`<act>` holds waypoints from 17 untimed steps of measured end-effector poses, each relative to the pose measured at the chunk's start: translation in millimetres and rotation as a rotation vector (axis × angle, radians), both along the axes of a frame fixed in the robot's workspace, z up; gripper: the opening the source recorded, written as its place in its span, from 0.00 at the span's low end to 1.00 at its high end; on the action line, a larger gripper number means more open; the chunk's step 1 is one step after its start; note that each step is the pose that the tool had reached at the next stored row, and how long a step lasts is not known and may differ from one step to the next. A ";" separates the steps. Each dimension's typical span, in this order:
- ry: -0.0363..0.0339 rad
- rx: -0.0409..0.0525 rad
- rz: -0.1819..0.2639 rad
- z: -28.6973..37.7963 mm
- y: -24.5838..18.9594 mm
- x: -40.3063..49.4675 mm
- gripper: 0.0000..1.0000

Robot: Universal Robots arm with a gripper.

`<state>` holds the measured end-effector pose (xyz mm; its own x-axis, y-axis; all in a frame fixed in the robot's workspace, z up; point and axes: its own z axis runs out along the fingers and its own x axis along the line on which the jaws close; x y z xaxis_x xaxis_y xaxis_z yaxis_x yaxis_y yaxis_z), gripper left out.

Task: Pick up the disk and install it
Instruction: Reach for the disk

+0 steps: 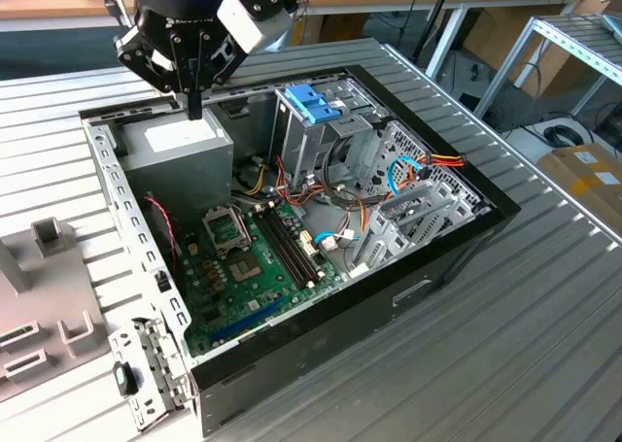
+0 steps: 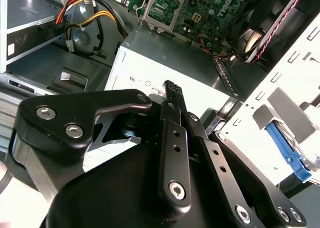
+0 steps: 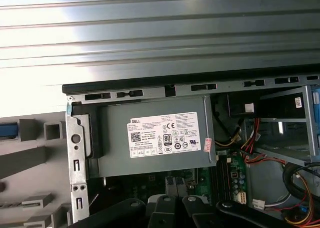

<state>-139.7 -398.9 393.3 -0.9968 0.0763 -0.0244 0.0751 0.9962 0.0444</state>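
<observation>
Grey metal box right under me: my gripper (image 1: 194,110) hangs just over the power supply (image 1: 180,143), at about 10 o'clock inside the open PC case (image 1: 389,316) in the exterior view. Fingers are pinched together with nothing between them. The disk (image 2: 290,153) isn't touched yet. In the second wrist view its blue-framed end pokes out beside a grey fixture block (image 2: 277,107), outside the case wall.

One open computer case (image 1: 389,311), one grey power-supply box (image 1: 180,149), one blue handle (image 1: 309,102), one claw (image 1: 194,104).
</observation>
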 end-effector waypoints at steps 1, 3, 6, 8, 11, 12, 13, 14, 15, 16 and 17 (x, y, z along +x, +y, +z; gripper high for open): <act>0.0000 0.0000 0.000 0.0 0.0 -0.3 0.11; 0.0000 0.0000 0.000 0.0 0.0 -1.1 0.11; 0.0000 0.0000 0.000 0.0 0.0 -1.9 0.11; 0.0000 -0.0001 0.000 0.0 0.0 -2.5 0.11; 0.0000 0.0000 0.000 0.0 0.0 -3.3 0.11; 0.0000 0.0000 0.000 0.0 0.0 -3.5 0.11; 0.0000 0.0000 0.000 0.0 0.0 -3.8 0.11; 0.0000 0.0000 0.000 0.0 0.0 -4.0 0.11; 0.0000 0.0000 0.000 0.0 0.0 -4.3 0.11; 0.0000 0.0000 0.000 0.0 0.0 -4.6 0.11; 0.0000 0.0000 0.000 0.0 0.0 -5.0 0.11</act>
